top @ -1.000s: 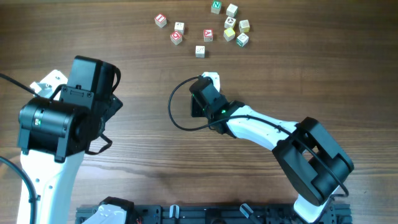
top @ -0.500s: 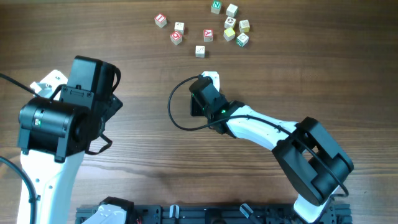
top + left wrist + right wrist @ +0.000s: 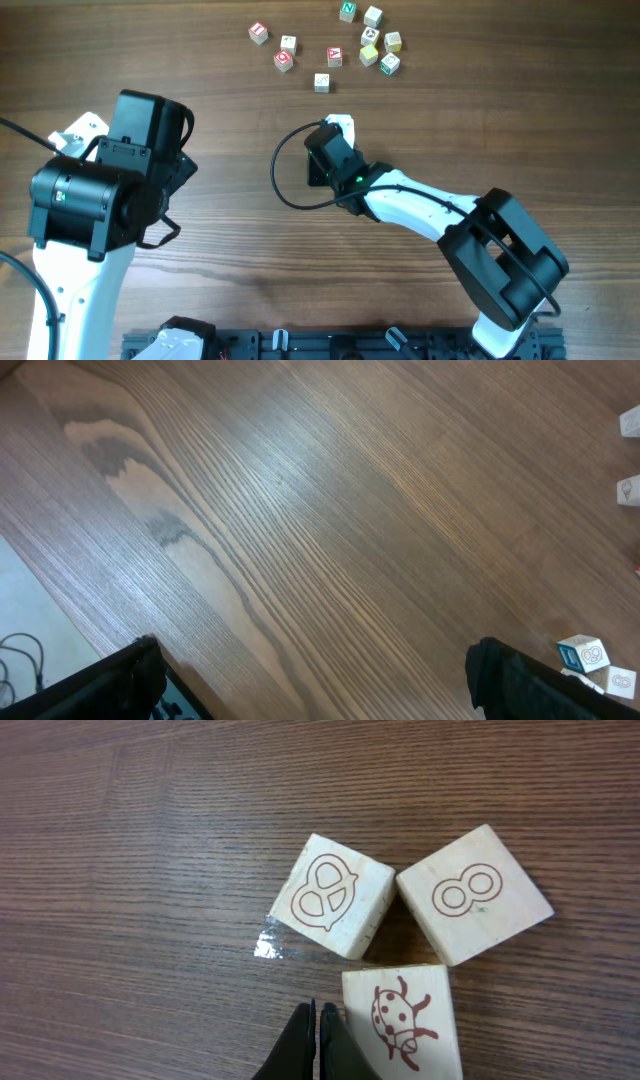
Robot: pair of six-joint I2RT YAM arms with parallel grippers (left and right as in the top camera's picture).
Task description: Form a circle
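Pale wood, red-line markings: the three-cube clump (image 3: 400, 920) lies on the dark-grained tabletop (image 3: 120, 840), directly ahead of the right tool (image 3: 315, 1020).

- Clump: pretzel cube (image 3: 330, 895) at left, figure-eight cube (image 3: 475, 895) at right, and ladybird cube (image 3: 400, 1020) below and between them. The three are packed corner to corner, touching or nearly so. They form a tight triangle, not a ring.
- Right tool: closed, fingers pressed together, holding nothing. Its tips sit just beside the left edge of the ladybird cube; contact cannot be confirmed. A small glossy spot (image 3: 265, 945) shows on the wood by the pretzel cube.
- Left tool (image 3: 312, 650): fully open and empty, over bare wood at the left side of the tabletop, well apart from the clump.
- Loose scatter of letter cubes (image 3: 335, 56): at the far edge in the overhead view, separate from the clump. In that view the right wrist hides the clump.
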